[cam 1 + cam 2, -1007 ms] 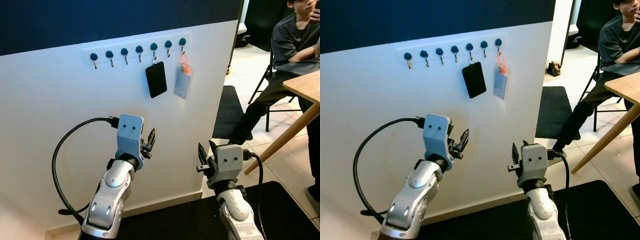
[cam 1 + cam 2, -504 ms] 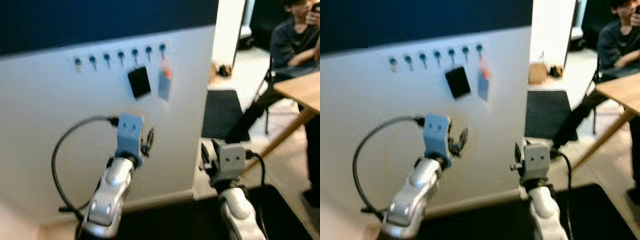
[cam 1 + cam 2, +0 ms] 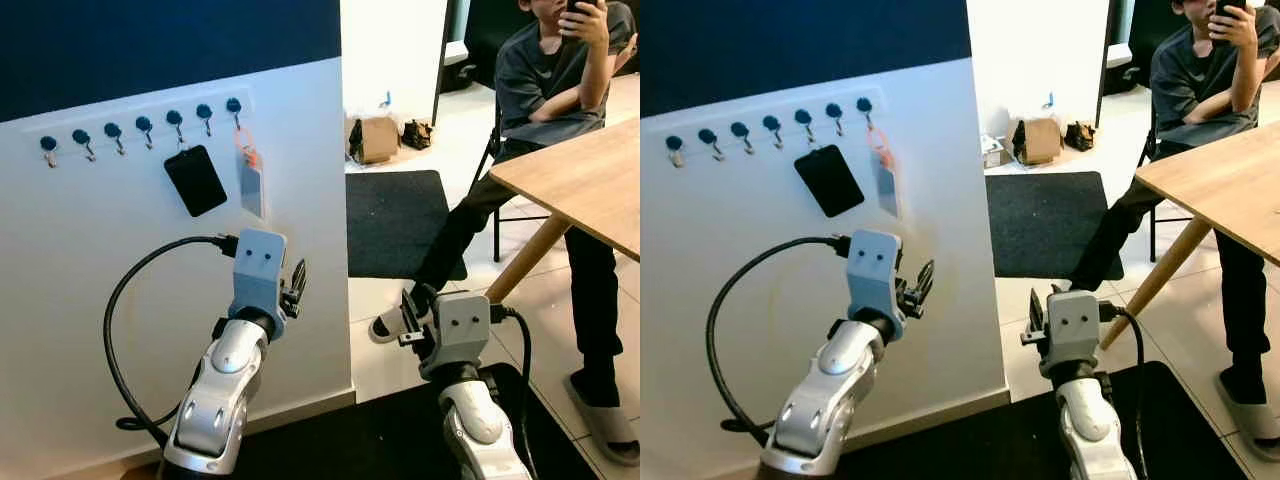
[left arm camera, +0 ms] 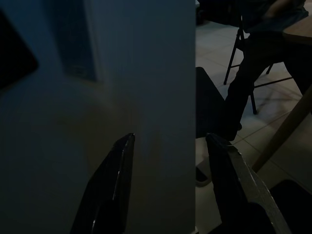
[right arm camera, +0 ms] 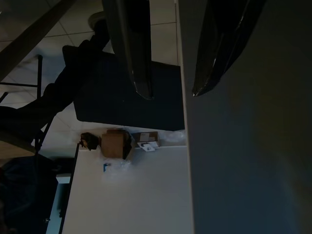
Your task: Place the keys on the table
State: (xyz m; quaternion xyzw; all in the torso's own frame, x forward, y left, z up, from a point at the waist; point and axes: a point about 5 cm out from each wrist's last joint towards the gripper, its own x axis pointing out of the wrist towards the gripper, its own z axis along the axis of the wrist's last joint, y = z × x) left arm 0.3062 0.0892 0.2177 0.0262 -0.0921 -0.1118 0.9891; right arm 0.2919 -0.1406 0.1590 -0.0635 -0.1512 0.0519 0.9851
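White wall to your left holds the keys (image 3: 249,180) on the hook rail (image 3: 140,122), both grippers (image 3: 297,283) (image 3: 410,315) open and empty, so you likely must first reach left for them before the wooden table (image 3: 590,180).

Table (image 3: 590,185) was pale matt wood; wall panel (image 3: 120,260) smooth matt white; floor mat (image 3: 395,225) dark, rough cloth; arms brushed silver metal.
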